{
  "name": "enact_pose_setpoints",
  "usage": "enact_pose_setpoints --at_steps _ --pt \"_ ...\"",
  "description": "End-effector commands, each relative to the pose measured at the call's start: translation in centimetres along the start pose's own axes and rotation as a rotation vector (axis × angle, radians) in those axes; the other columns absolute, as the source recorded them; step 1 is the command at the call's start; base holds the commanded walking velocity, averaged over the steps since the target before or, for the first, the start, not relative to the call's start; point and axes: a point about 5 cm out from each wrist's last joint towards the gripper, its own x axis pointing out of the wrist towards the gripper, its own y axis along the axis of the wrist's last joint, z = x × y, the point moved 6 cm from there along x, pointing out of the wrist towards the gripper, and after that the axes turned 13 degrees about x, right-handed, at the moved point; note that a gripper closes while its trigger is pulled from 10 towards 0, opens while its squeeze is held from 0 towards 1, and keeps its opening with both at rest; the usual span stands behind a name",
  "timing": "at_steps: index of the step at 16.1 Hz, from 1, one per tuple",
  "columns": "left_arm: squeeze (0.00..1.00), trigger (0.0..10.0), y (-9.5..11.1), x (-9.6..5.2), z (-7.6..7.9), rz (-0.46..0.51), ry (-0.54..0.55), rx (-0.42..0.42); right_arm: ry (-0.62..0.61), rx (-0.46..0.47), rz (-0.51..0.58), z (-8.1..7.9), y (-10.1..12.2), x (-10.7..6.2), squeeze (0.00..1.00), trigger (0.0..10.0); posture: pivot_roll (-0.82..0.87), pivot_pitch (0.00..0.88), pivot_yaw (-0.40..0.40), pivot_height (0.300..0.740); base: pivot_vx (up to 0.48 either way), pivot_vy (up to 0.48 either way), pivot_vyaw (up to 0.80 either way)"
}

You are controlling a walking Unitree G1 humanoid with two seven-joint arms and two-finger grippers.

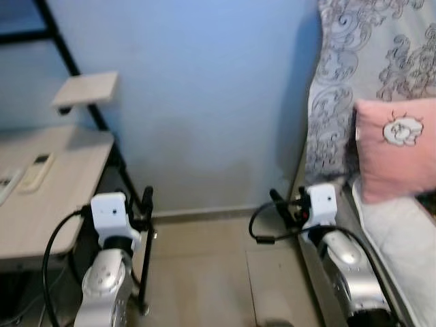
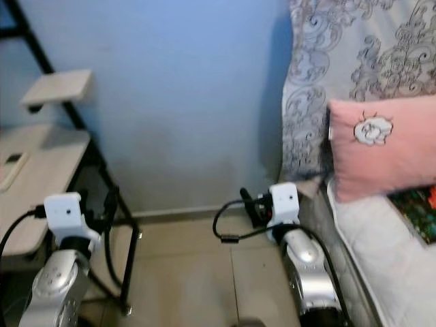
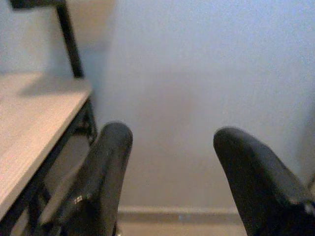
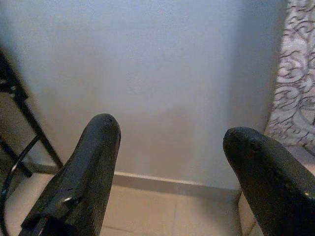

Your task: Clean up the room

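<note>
A pink pillow [image 1: 395,146] with a white sheep print leans on the bed at the right, against a grey patterned cover [image 1: 361,54]. My left gripper [image 3: 170,142] hangs beside the desk [image 1: 41,204], open and empty, pointing at the blue wall. My right gripper [image 4: 170,137] hovers low next to the bed's edge, also open with nothing between its fingers. On the desk lie a white remote [image 1: 37,170] and a second one [image 1: 5,184] at the picture's left edge.
A small shelf [image 1: 85,88] sticks out from a black frame above the desk. The desk's black leg [image 1: 144,259] stands by my left arm. A colourful item [image 2: 419,211] lies on the white mattress [image 1: 402,252]. Tiled floor [image 1: 211,272] runs between desk and bed.
</note>
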Motion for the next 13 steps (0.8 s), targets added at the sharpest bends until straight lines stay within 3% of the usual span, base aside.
enact_pose_setpoints --at_steps 1,3,10,13 --pt "0.0 10.0 0.2 0.1 0.3 0.009 -0.017 -0.005 -0.01 -0.001 0.014 0.3 0.6 0.0 0.28 10.0 -0.12 0.0 0.094 0.74 0.472 0.0 0.0" --pt "0.0 10.0 0.1 0.2 0.5 0.007 -0.028 -0.005 -0.005 0.013 0.017 0.0 0.5 -0.1 0.28 10.0 -0.12 0.0 0.094 0.74 0.382 0.0 0.0" --pt "0.0 10.0 -0.1 0.3 0.7 0.011 -0.023 -0.029 0.005 0.022 0.032 -0.4 1.1 0.1 0.27 10.0 -0.12 0.0 0.088 0.74 0.0 0.0 0.0" --pt "0.0 10.0 0.0 0.3 1.6 0.031 -0.015 -0.063 0.024 -0.012 0.03 0.0 2.0 0.1 0.27 10.0 -0.14 0.0 0.033 0.74 0.0 0.0 0.0"
